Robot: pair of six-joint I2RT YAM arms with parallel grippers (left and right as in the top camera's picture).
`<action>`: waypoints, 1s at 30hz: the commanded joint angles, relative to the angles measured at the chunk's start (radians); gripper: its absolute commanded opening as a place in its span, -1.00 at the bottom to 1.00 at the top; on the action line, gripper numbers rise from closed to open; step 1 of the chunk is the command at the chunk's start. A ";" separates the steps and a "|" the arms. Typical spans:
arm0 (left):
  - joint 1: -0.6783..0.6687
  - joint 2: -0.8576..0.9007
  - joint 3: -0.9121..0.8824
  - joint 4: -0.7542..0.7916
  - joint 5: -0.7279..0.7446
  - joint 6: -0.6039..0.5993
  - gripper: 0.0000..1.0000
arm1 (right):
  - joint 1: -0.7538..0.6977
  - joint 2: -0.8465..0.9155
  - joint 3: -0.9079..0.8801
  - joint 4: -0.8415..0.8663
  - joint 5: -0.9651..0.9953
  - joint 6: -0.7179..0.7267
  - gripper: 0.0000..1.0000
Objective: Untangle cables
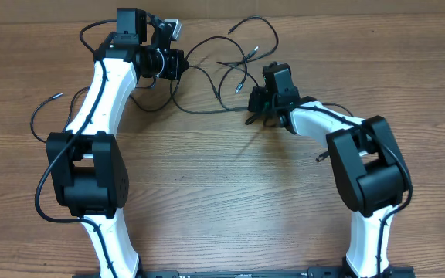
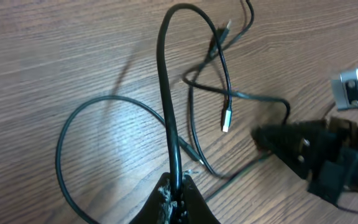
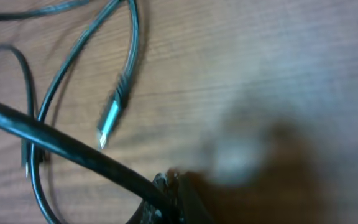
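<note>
Left wrist shows cables (image 2: 169,124) pinched; overhead cannot

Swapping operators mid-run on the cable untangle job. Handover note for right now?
Left gripper: shut on a black cable that rises from its fingertips.
Right gripper: shut on a black cord; whether it is the same one, cannot tell.
Cables: on the wooden table between the two grippers, looped and crossing one another. A silver-tipped plug lies loose among them.
Done: both grips made.
Left: nothing is separated yet. Probably draw the arms apart slowly and watch the crossings.
</note>
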 commanded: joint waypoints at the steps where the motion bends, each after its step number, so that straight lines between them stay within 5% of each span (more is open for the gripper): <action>1: 0.005 0.010 -0.014 0.023 -0.003 0.007 -0.91 | -0.006 0.018 -0.025 -0.090 -0.084 0.071 -0.93; 12: 0.009 0.008 -0.013 0.146 -0.001 -0.169 -0.92 | -0.126 0.018 -0.025 -0.509 -0.277 0.257 -0.93; 17: 0.023 -0.011 -0.004 0.251 0.084 -0.265 -0.92 | -0.163 0.018 -0.026 -0.641 -0.198 0.273 -0.93; 20: 0.037 -0.037 0.004 0.323 0.109 -0.356 -0.92 | -0.165 0.018 -0.026 -0.692 -0.065 0.424 -0.93; 23: 0.061 -0.089 0.009 0.378 0.050 -0.431 -0.92 | -0.165 0.018 -0.026 -0.727 0.021 0.571 -0.93; 30: 0.138 -0.212 0.009 0.365 -0.192 -0.463 -0.92 | -0.166 0.018 -0.026 -0.743 0.048 0.616 -0.92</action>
